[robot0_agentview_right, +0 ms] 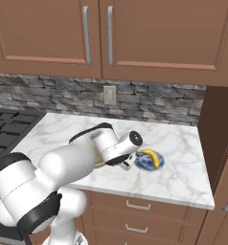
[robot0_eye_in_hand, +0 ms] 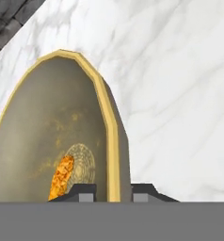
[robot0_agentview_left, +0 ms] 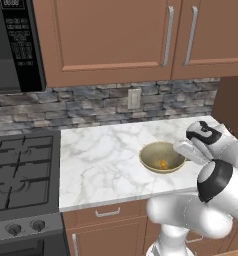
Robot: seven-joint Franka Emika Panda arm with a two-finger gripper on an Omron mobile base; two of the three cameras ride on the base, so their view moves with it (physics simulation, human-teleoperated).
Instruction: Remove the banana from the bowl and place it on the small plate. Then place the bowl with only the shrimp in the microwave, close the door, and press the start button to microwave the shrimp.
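Note:
The tan-yellow bowl (robot0_agentview_left: 162, 157) stands on the marble counter near its front edge, with the orange shrimp (robot0_agentview_left: 163, 164) lying in its olive bottom. My gripper (robot0_agentview_left: 182, 152) reaches the bowl's right rim. In the hand view the gripper (robot0_eye_in_hand: 114, 193) is shut on that rim, one fingertip inside the bowl (robot0_eye_in_hand: 48, 122) next to the shrimp (robot0_eye_in_hand: 62, 176), the other outside. The yellow banana (robot0_agentview_right: 152, 157) lies on the small plate (robot0_agentview_right: 143, 164), just right of my hand. The black microwave (robot0_agentview_left: 13, 45) hangs at the upper left; I cannot make out its door.
A black gas stove (robot0_agentview_left: 21, 170) adjoins the counter (robot0_agentview_left: 101, 160) on the left. Brown wall cabinets (robot0_agentview_left: 116, 35) hang above, over a stone backsplash with an outlet (robot0_agentview_left: 134, 98). A tall brown panel (robot0_agentview_right: 216, 139) closes the counter's right end.

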